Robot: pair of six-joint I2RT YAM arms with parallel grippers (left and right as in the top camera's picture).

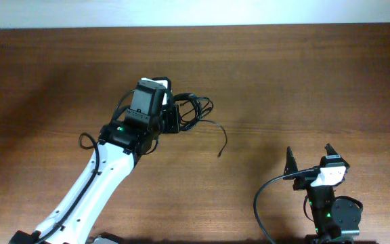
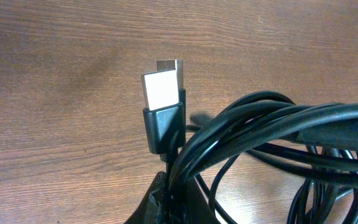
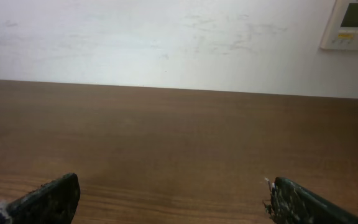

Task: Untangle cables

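Observation:
The cables (image 1: pixel 193 110) are a clump of thin black loops near the table's middle, with one loose end trailing right and down to a plug tip (image 1: pixel 221 153). My left gripper (image 1: pixel 176 115) is shut on the clump's left side. In the left wrist view the jaws (image 2: pixel 178 196) pinch several black strands (image 2: pixel 260 124), and a silver-tipped plug (image 2: pixel 163 93) stands up just beyond them. My right gripper (image 1: pixel 310 159) is open and empty at the lower right, well away from the cables; its two fingertips (image 3: pixel 169 199) frame bare wood.
The wooden table (image 1: pixel 303 81) spreads around both arms. A thicker black robot cable (image 1: pixel 266 196) loops beside the right arm's base. A white wall with a panel (image 3: pixel 353 22) stands beyond the table's far edge.

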